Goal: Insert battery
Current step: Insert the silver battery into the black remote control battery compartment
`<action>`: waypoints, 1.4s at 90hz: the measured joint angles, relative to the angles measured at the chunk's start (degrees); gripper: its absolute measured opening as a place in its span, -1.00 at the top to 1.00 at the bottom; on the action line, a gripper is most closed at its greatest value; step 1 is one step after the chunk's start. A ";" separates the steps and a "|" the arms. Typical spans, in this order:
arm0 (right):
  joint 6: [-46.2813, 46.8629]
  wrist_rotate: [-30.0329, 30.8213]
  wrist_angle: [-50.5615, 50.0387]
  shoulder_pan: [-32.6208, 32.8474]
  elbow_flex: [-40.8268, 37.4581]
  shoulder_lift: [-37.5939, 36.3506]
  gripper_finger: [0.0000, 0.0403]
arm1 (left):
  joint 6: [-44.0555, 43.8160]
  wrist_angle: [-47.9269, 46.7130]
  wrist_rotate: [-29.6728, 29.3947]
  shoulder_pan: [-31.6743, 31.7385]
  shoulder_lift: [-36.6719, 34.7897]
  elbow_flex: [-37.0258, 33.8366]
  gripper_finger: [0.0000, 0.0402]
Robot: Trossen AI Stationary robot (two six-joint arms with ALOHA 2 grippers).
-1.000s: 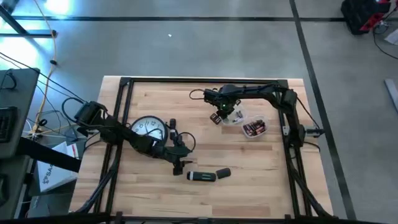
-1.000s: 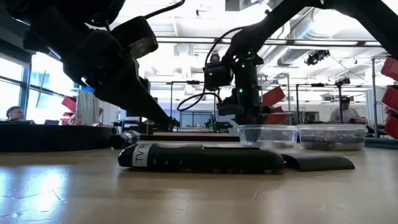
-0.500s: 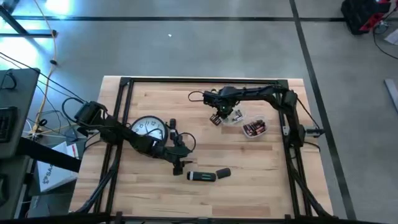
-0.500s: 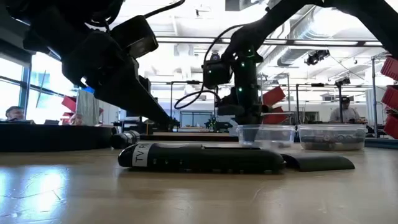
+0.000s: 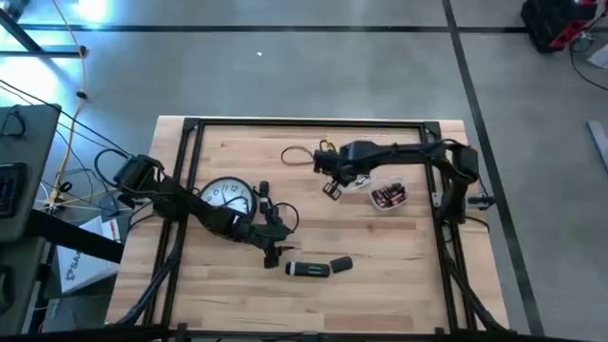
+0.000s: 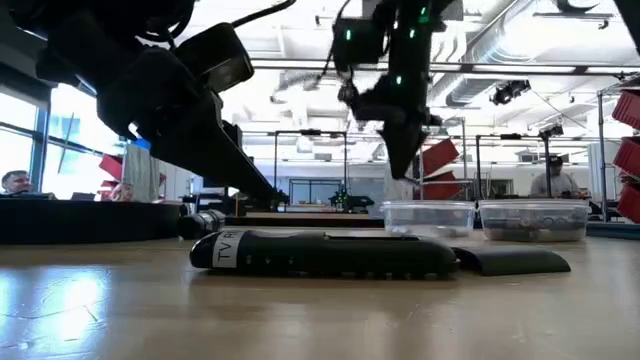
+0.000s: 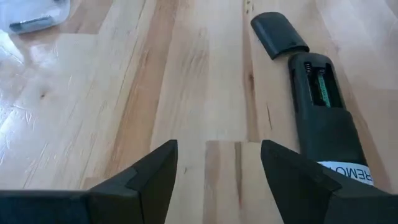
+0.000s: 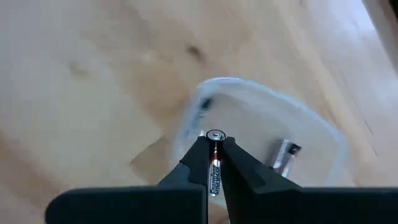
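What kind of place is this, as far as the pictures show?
Probably a robotics lab or workshop: a wooden worktable in a metal frame, a concrete floor with taped lines, exposed ceiling ducts, and more framed workstations behind.

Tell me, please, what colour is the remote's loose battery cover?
Black; the cover shows best in the left wrist view.

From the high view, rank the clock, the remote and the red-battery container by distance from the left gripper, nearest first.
Measured from the left gripper, low near the table's middle:
1. Remote: just beside it, toward the near edge.
2. Clock: on the left arm's side, partly under that arm.
3. Red-battery container: farthest, over on the right arm's side.
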 joint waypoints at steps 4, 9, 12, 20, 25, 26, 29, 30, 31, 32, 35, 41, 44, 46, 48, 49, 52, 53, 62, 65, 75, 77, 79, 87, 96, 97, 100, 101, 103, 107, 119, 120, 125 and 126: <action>0.07 0.53 0.77 2.48 0.00 -0.75 1.00 | -0.23 -0.09 0.00 0.00 0.00 0.00 -0.05; 0.10 0.88 2.09 5.63 0.04 -1.04 1.00 | -0.25 -0.67 0.11 -0.05 0.00 0.00 -0.05; 0.08 0.90 3.16 7.64 0.07 -1.03 1.00 | -0.27 -1.15 0.27 -0.11 0.00 0.00 -0.05; -0.01 0.90 6.61 13.05 0.04 -0.47 1.00 | -1.24 -2.89 0.36 -0.34 0.00 0.00 -0.05; -0.74 0.80 9.58 16.51 0.05 -0.30 1.00 | -1.58 -3.18 0.36 -0.35 0.00 0.00 -0.05; -0.93 0.79 10.06 17.21 0.04 -0.22 1.00 | -1.68 -3.18 0.37 -0.36 0.00 0.00 -0.05; -1.42 0.80 11.78 19.18 0.00 0.13 1.00 | -1.82 -3.23 0.38 -0.38 0.00 0.00 -0.05; -1.62 0.81 12.62 19.84 -0.09 0.18 1.00 | -1.86 -3.25 0.38 -0.39 0.00 0.00 -0.05; -1.84 0.78 13.57 20.43 -0.23 0.21 1.00 | -1.88 -3.25 0.39 -0.39 0.00 0.00 -0.05; -1.97 0.76 14.49 21.04 -0.41 0.25 1.00 | -1.90 -3.25 0.41 -0.39 0.00 0.00 -0.05; -2.21 0.61 17.19 22.87 -1.22 0.33 1.00 | -1.96 -3.23 0.43 -0.37 0.00 0.00 -0.05; -1.41 -0.56 23.10 25.78 -4.22 0.33 1.00 | -2.40 -3.15 0.43 -0.37 0.00 0.00 -0.05; -0.37 -1.46 26.88 26.97 -5.96 0.33 1.00 | -2.44 -3.03 0.43 -0.37 0.00 0.00 -0.05; 0.37 -2.34 29.50 27.65 -7.17 0.36 1.00 | -2.42 -2.94 0.43 -0.37 0.00 0.00 -0.05; 1.01 -3.16 32.04 28.27 -8.43 0.38 1.00 | -2.44 -2.89 0.45 -0.37 0.00 0.00 -0.05; 1.37 -3.58 33.17 28.58 -9.00 0.38 1.00 | -2.44 -2.88 0.45 -0.37 0.00 0.00 -0.05; 2.00 -4.53 36.86 29.52 -10.89 0.38 1.00 | -2.46 -2.80 0.45 -0.37 0.00 0.00 -0.05; 2.29 -4.74 37.85 29.79 -11.42 0.38 1.00 | -2.48 -2.76 0.45 -0.37 0.00 0.00 -0.05; 4.37 -5.20 44.61 31.89 -14.69 0.42 1.00 | -2.51 -2.20 0.47 -0.37 0.00 0.00 -0.05; 4.89 -5.40 45.45 32.32 -14.93 0.42 1.00 | -2.51 -1.96 0.45 -0.37 0.00 0.00 -0.05; 5.07 -6.04 46.32 32.93 -14.91 0.42 1.00 | -2.41 -1.83 0.43 -0.33 0.00 0.00 -0.05; 4.66 -6.16 46.40 32.93 -14.91 0.42 1.00 | -2.37 -1.75 0.39 -0.33 0.00 0.00 -0.05; 4.48 -6.20 46.47 32.93 -14.91 0.42 1.00 | -2.40 -1.74 0.29 -0.33 0.00 0.00 -0.05; 4.03 -6.29 47.47 32.85 -14.91 0.49 1.00 | -2.40 -1.76 0.10 -0.28 0.00 0.00 -0.05; 2.64 -6.79 49.05 32.67 -14.91 1.71 1.00 | -1.95 -1.56 0.08 -0.28 0.00 0.00 -0.05; 2.56 -6.80 49.19 32.64 -14.91 1.91 1.00 | -1.94 -1.57 0.08 -0.28 0.00 0.00 -0.05; 2.02 -7.17 49.64 32.45 -14.91 2.51 1.00 | -1.94 -1.63 0.08 -0.28 0.00 0.00 -0.05; 1.65 -7.44 49.82 32.39 -14.91 2.73 1.00 | -1.94 -1.65 0.08 -0.28 0.00 0.00 -0.05; 1.41 -7.79 50.28 32.31 -14.91 3.02 1.00 | -1.94 -1.61 0.08 -0.28 0.00 0.00 -0.05; 1.03 -7.82 50.66 32.15 -14.91 3.40 1.00 | -1.92 -1.53 0.08 -0.28 0.00 0.00 -0.05; 0.31 -7.72 49.83 31.25 -14.91 3.61 1.00 | -1.92 -1.64 0.05 -0.28 0.00 0.00 -0.05; 0.17 -7.73 49.83 31.20 -14.91 3.61 1.00 | -1.92 -1.61 0.05 -0.28 0.00 0.00 -0.05; 0.04 -8.03 49.85 30.85 -14.91 3.61 1.00 | -1.90 -1.59 0.04 -0.28 0.00 0.00 -0.05; 0.04 -8.24 49.84 30.82 -14.91 3.61 1.00 | -1.91 -1.61 0.02 -0.28 0.00 0.00 -0.05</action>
